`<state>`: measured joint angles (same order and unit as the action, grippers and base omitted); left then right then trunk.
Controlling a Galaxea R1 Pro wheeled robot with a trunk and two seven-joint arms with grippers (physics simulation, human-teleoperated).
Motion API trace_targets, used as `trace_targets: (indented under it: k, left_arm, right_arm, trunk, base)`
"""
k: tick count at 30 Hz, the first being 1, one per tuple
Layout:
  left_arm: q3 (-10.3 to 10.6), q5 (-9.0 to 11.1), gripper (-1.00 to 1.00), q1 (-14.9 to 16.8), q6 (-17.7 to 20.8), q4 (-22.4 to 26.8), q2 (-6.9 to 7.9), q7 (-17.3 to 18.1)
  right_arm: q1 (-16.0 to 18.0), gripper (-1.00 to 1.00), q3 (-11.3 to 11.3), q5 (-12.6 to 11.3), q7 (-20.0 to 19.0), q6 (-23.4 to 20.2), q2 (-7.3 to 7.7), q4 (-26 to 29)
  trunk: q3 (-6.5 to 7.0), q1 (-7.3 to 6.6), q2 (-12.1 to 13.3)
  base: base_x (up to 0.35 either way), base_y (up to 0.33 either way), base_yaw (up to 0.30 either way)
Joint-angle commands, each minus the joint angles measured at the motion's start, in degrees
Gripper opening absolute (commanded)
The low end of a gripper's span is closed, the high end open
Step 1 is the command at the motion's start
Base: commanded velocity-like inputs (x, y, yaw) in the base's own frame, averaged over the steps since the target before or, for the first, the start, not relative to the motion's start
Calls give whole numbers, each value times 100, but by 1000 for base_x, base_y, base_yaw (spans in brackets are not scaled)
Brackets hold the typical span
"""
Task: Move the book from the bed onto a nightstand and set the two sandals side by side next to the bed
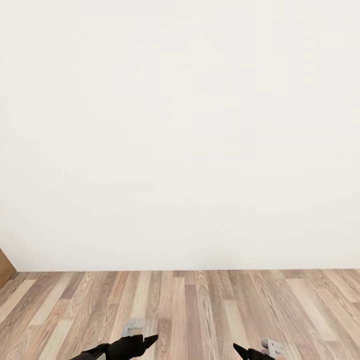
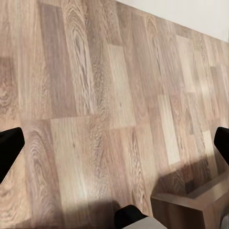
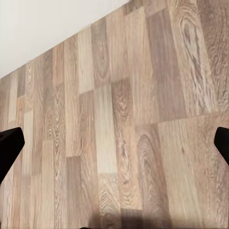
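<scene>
The robot faces a plain white wall (image 1: 180, 130) in the bedroom. Below the wall is a brown wood-plank floor (image 1: 200, 310). At the far left edge, a small bit of a low brown wooden thing peeks in.

Two grippers poke up at the bottom of the head view. The left gripper (image 1: 150, 340) and the right gripper (image 1: 239, 348) are both black, one on each side. In each wrist view, the two fingertips sit far apart at the picture's edges, so both grippers are wide open and hold nothing. Bare floor lies between the fingers.

In the left wrist view, a corner of a brown wooden thing (image 2: 200, 202) sits on the floor; I cannot tell what it is.
</scene>
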<state>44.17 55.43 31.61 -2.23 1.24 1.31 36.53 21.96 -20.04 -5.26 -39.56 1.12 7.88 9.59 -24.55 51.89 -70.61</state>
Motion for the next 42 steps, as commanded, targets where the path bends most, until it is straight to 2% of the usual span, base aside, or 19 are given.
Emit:
trace_targets:
  k: [1, 33, 42]
  left_arm:
    - [48, 31, 100, 3, -23, -1, 1, 12]
    - [51, 31, 100, 3, -23, -1, 1, 12]
    - [50, 30, 100, 3, -23, -1, 1, 12]
  right_arm:
    - [5, 100, 27, -53, -16, 11, 3, -10]
    - [7, 100, 23, -54, -16, 11, 3, -10]
    - [3, 100, 21, -54, -16, 11, 6, -10]
  trunk:
    - [-6, 3, -3]
    - [-6, 3, -3]
    - [-6, 3, -3]
  base:
    - [331, 0, 0]
    - [326, 0, 0]
    - [81, 0, 0]
